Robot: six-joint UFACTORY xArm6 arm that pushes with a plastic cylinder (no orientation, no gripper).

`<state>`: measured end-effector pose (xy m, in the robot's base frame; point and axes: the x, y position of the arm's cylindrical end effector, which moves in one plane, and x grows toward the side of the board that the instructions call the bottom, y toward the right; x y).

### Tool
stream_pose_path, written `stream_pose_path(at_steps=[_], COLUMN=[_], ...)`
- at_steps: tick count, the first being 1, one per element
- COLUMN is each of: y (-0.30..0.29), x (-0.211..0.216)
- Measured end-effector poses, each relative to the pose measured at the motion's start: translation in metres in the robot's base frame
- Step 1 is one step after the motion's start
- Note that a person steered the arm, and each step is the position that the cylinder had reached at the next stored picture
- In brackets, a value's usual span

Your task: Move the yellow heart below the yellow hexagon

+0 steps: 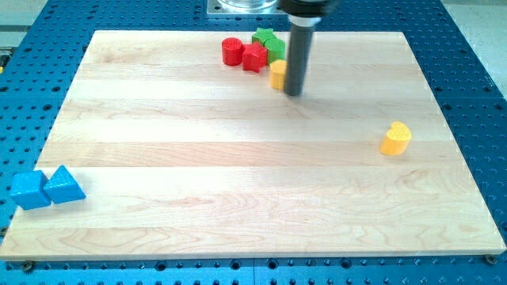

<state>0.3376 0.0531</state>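
Note:
The yellow heart (395, 138) lies alone at the view's right, about mid-height on the wooden board (238, 190). The yellow hexagon (277, 74) sits near the view's top centre, partly hidden behind my rod. My tip (293, 93) rests on the board just at the hexagon's right side, touching or nearly touching it. The heart is far to the right of and below my tip.
A red cylinder (231, 51), a red star (254, 57) and a green star (268, 41) cluster just above and left of the hexagon. A blue cube (29, 189) and a blue triangle (64, 185) sit at the board's lower left edge.

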Motion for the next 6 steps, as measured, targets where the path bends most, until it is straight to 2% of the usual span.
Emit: stream_pose_path(at_steps=[1, 2, 3, 4, 5, 6], y=[0.014, 0.119, 0.223, 0.179, 0.027, -0.007], x=[0.017, 0.026, 0.06, 0.138, 0.069, 0.055])
